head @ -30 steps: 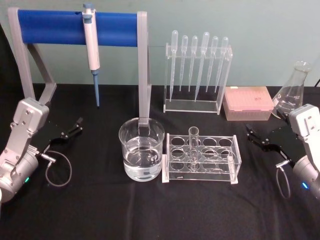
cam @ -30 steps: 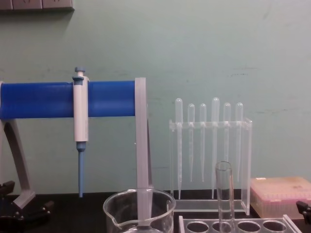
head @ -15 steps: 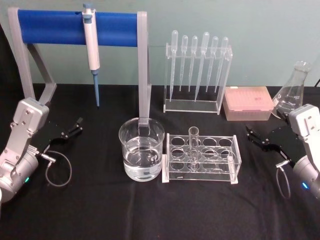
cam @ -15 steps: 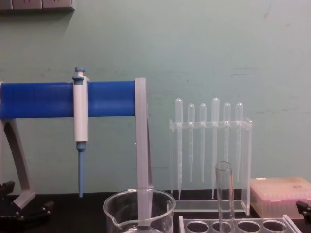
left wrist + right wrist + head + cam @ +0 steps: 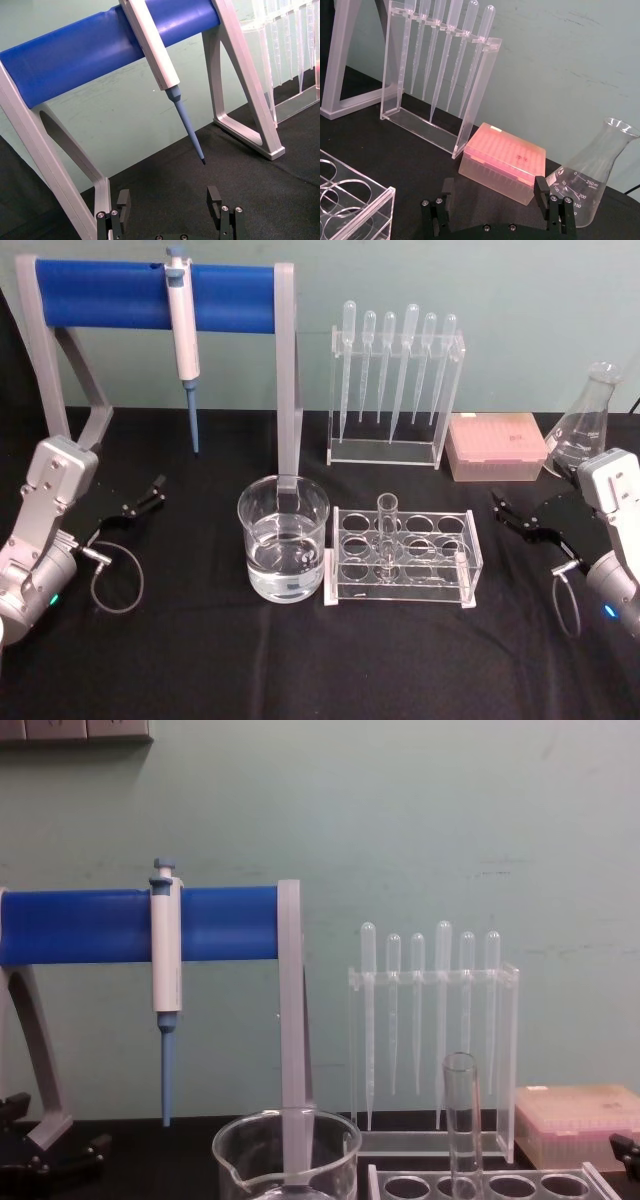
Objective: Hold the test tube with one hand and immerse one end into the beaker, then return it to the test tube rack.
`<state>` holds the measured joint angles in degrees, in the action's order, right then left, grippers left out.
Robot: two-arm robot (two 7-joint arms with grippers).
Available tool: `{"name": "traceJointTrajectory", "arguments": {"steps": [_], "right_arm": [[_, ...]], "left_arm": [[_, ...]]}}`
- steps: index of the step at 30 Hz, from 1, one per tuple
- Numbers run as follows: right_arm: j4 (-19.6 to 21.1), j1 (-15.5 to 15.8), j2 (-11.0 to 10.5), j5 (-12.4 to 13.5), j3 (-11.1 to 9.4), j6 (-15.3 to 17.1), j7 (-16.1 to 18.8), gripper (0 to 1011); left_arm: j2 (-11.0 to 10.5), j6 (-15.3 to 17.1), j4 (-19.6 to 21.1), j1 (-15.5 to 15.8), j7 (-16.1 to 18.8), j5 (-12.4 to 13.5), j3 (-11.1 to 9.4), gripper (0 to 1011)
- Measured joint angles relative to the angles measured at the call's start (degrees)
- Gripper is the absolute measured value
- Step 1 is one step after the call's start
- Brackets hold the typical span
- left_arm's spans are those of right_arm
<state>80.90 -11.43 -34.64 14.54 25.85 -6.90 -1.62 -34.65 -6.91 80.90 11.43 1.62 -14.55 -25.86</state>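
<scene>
The test tube (image 5: 386, 528) stands upright in a clear rack (image 5: 470, 552) at the table's middle, and rises above the rack (image 5: 500, 1182) as the same tube (image 5: 461, 1120) in the chest view. Just left of the rack sits the beaker (image 5: 283, 552), partly filled with clear liquid; its spouted rim (image 5: 286, 1152) shows low in the chest view. My left gripper (image 5: 143, 498) rests open at the far left, well away from both; its fingers (image 5: 169, 202) hold nothing. My right gripper (image 5: 508, 512) rests open at the far right of the rack, its fingers (image 5: 492, 197) holding nothing.
A blue-barred stand (image 5: 150, 295) with a hanging pipette (image 5: 182, 340) rises behind the beaker. Behind the rack are a clear holder of several plastic pipettes (image 5: 395, 390), a pink tip box (image 5: 496, 445) and a conical flask (image 5: 585, 425). Black cloth covers the table.
</scene>
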Motion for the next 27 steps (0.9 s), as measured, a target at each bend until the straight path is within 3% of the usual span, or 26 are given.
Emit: {"name": "traceJointTrajectory", "arguments": {"steps": [8, 9, 17, 20, 27], "right_arm": [[2.2, 0.4, -0.1, 0.8, -1.7, -1.0, 2.4, 1003], [4.4, 1.0, -0.8, 1.9, -2.9, -1.0, 3.5, 1003], [10.6, 3.4, -3.8, 5.4, -5.9, -0.1, 7.7, 1003], [12.9, 4.7, -6.2, 9.1, -7.3, 0.8, 13.2, 1003], [15.3, 6.6, -10.8, 14.8, -9.4, 1.4, 23.7, 1003]], "left_arm": [[0.0, 0.0, 0.0, 0.0, 0.0, 0.0, 0.0, 1000], [0.0, 0.0, 0.0, 0.0, 0.0, 0.0, 0.0, 1000], [0.0, 0.0, 0.0, 0.0, 0.0, 0.0, 0.0, 1000], [0.0, 0.0, 0.0, 0.0, 0.0, 0.0, 0.0, 1000], [0.0, 0.0, 0.0, 0.0, 0.0, 0.0, 0.0, 1000]]}}
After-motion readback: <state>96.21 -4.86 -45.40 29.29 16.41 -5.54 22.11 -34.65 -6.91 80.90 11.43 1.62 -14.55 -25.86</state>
